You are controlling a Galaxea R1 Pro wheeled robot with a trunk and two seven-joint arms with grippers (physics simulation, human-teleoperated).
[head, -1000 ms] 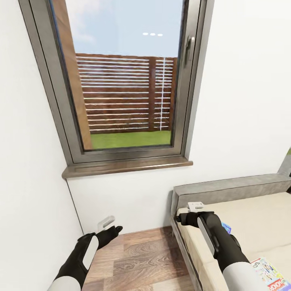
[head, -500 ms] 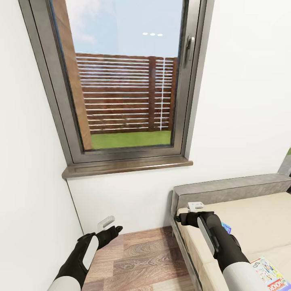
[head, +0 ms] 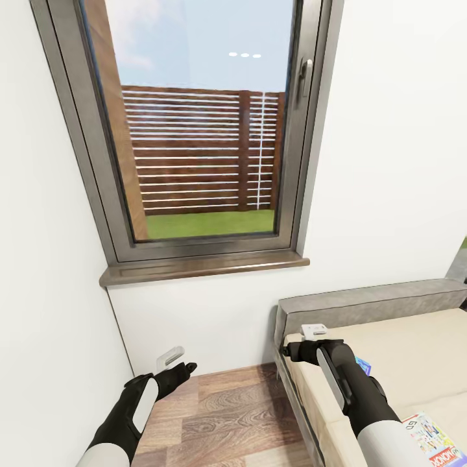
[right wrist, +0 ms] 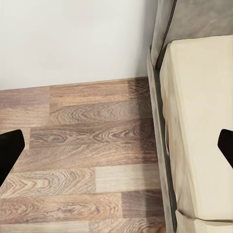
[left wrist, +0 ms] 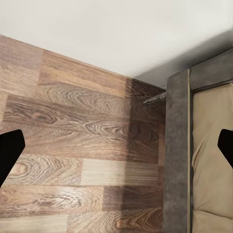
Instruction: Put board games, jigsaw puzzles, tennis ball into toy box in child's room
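Observation:
A colourful board game (head: 436, 441) lies on the beige bed (head: 415, 344) at the lower right of the head view. A corner of a second, bluish game box (head: 365, 366) peeks out from behind my right forearm. My left gripper (head: 187, 368) hangs over the wood floor near the wall, open and holding nothing; its dark fingertips (left wrist: 9, 150) stand wide apart in the left wrist view. My right gripper (head: 287, 353) hovers at the bed's near corner, open too, with fingertips (right wrist: 9, 148) spread over floor and mattress. The table, toy box, puzzles and tennis ball are out of view.
A large window (head: 201, 136) with a dark sill (head: 204, 267) is straight ahead in the white wall. Another white wall (head: 45, 324) stands close on the left. The bed's grey frame (left wrist: 175, 145) borders a narrow strip of wood floor (head: 220, 415).

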